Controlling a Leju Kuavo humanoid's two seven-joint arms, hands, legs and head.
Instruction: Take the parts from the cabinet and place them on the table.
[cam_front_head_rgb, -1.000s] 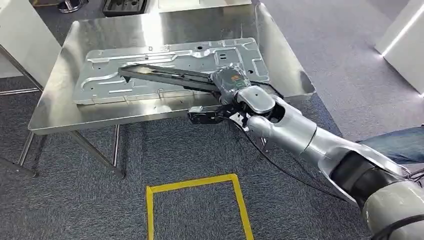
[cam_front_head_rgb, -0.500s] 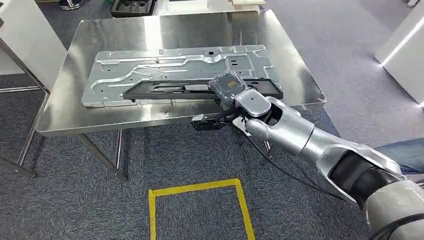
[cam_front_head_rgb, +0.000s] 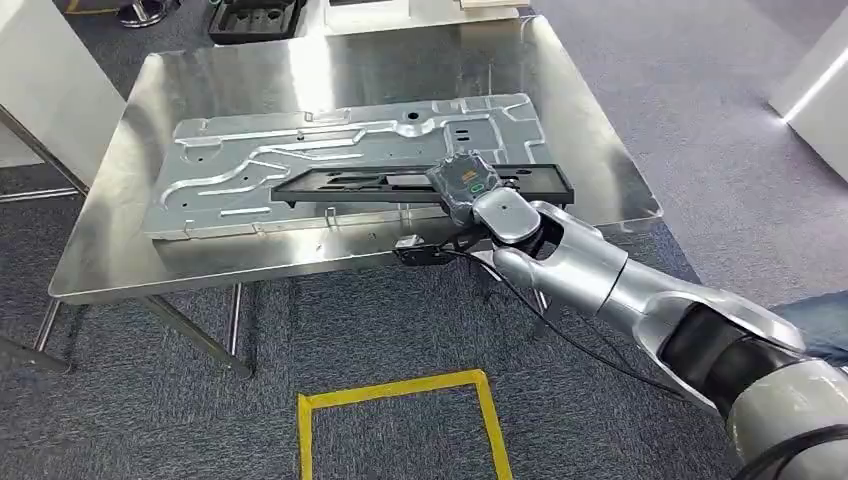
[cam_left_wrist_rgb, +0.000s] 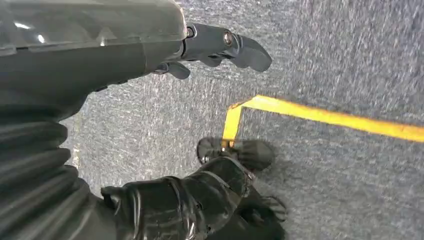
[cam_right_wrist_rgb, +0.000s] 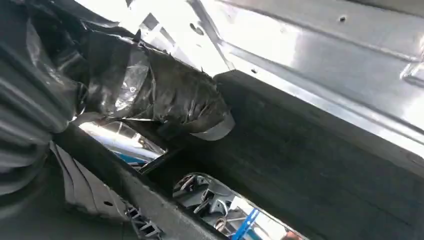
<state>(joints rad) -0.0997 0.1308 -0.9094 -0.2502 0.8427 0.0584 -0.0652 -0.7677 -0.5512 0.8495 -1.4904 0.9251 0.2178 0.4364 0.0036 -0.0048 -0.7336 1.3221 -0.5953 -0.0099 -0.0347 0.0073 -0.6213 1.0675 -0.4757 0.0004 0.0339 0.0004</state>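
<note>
Black plastic part (cam_front_head_rgb: 420, 184) is gripped by the right hand (cam_front_head_rgb: 468, 185) near its right-hand third, just right of centre frame in the head view, and is held long-side above the lower edge of the stamped metal panel (cam_front_head_rgb: 340, 155) on the steel table (cam_front_head_rgb: 120, 240). A flat, level hold is kept, likely so the part can be set down without tipping. In the right wrist view the taped thumb (cam_right_wrist_rgb: 165, 95) is seen pressed on the part's dark face, so the grasp is not yet released. The left hand (cam_left_wrist_rgb: 220, 47) is seen over the carpet (cam_left_wrist_rgb: 350, 60) near the yellow tape (cam_left_wrist_rgb: 325, 117), fingers loosely apart, nothing held. Against the earlier frame, the part is levelled out from a tilt and lowered toward the panel; the camera view is shifted slightly too.
</note>
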